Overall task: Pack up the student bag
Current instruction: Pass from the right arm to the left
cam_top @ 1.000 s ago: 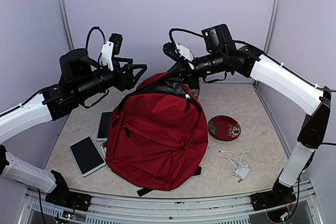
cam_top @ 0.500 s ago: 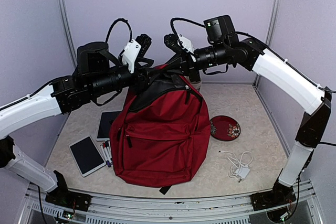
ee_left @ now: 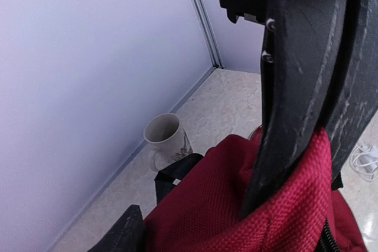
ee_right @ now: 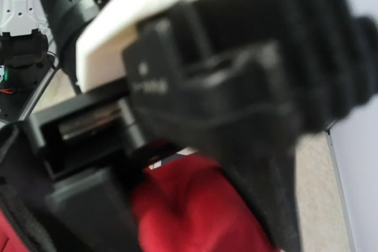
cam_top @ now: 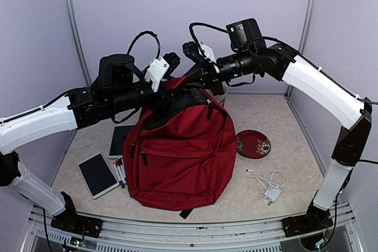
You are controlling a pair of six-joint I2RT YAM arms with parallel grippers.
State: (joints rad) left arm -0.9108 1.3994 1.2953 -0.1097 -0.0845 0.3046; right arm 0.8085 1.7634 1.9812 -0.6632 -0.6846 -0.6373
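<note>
I report from the overhead view, working from 9 o'clock across to 3 o'clock on the pale mottled desk [cam_top: 295, 122].

At 8 o'clock of the bag a white-framed flat tablet [cam_top: 98, 174] lies face up. A dark rectangular slab [cam_top: 120, 140] lies flat just beyond it, its right edge hidden by the bag. Between the two, a few marker pens [cam_top: 120, 172] lie side by side against the foot of the bag.

The left fingers [ee_left: 292, 193] are at the bag's top edge. In the left wrist view they are about half open and closing, and a fold of red weave is between them.

The large dark red fabric backpack [cam_top: 177, 151] stands upright at the middle of the desk. Its front pocket faces 6 o'clock, its base is on the surface and its top is drawn up to a peak where the two arms meet.

The right fingers [cam_top: 190, 79] reach that same peak from 2 o'clock. The right wrist view is badly blurred. Red cloth shows between dark shapes there, and these fingers are clamped shut.

A pale ceramic mug [ee_left: 163, 137] stands upright behind the bag, near the wall.

A round dark red plate with a floral pattern [cam_top: 253, 144] lies flat at 3 o'clock, just beside the bag. A loosely coiled white cable with its plug block [cam_top: 269, 186] lies at 4 o'clock, apart from both.
</note>
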